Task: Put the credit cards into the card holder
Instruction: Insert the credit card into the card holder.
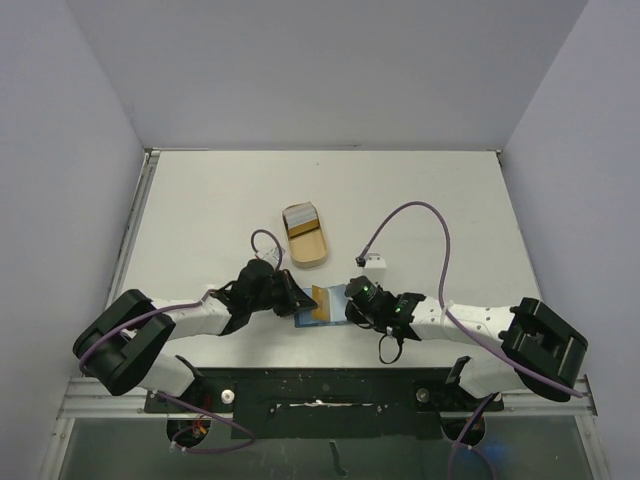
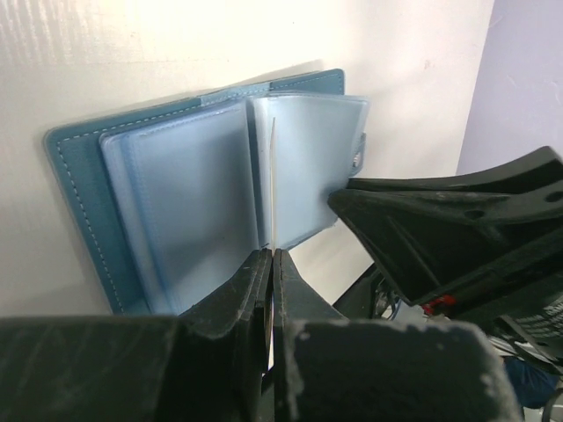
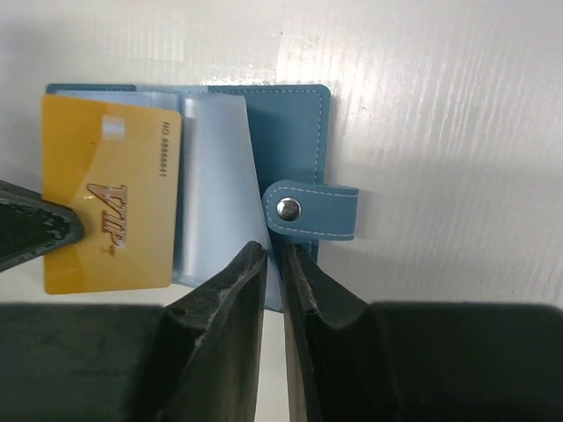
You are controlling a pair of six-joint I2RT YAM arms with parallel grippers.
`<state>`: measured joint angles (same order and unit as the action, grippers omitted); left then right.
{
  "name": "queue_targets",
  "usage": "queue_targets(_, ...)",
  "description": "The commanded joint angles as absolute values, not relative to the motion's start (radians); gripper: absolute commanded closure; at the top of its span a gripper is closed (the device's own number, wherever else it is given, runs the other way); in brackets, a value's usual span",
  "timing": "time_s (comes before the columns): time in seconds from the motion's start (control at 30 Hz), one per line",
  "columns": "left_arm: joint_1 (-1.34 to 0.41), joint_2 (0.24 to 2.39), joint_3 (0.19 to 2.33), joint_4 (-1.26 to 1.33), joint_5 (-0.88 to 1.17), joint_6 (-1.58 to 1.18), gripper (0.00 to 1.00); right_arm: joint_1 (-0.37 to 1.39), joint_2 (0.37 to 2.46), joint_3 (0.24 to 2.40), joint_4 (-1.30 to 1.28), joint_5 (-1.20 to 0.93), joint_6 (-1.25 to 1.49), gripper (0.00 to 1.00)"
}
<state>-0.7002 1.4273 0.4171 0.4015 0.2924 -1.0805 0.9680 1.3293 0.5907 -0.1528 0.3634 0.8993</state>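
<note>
Close to the near edge of the table, the left gripper pinches a yellow VIP card edge-down over the open teal card holder; the right gripper pinches its clear pocket.

card holder cover: teal leather-like skin, matt, fine grain, pale thread stitching
pocket sleeves: soft clear plastic, milky sheen
snap stud: shiny metal
card: yellow plastic, smooth, glossy
right gripper fingers: black plastic, matt, grainy
table: white, matt, faintly streaked
</note>
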Motion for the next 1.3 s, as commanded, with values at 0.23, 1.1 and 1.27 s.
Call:
queue_targets(0.23, -0.697, 1.454, 0.436, 0.529, 0.3, -1.104, 1.0, 0.962, 1.341, 0.551, -0.089, 0.373, 0.931, 0.84)
queue_targets(1.1, -0.71, 1.551, 0.475, 0.489, 0.308, -1.121, 1.0, 0.974, 1.343, 0.548, -0.086, 0.373, 0.943, 0.82)
queue_targets(1.27, -0.713, 1.574, 0.503, 0.455, 0.296, -1.116, 1.0, 0.98, 1.349, 0.554, -0.086, 0.374, 0.943, 0.82)
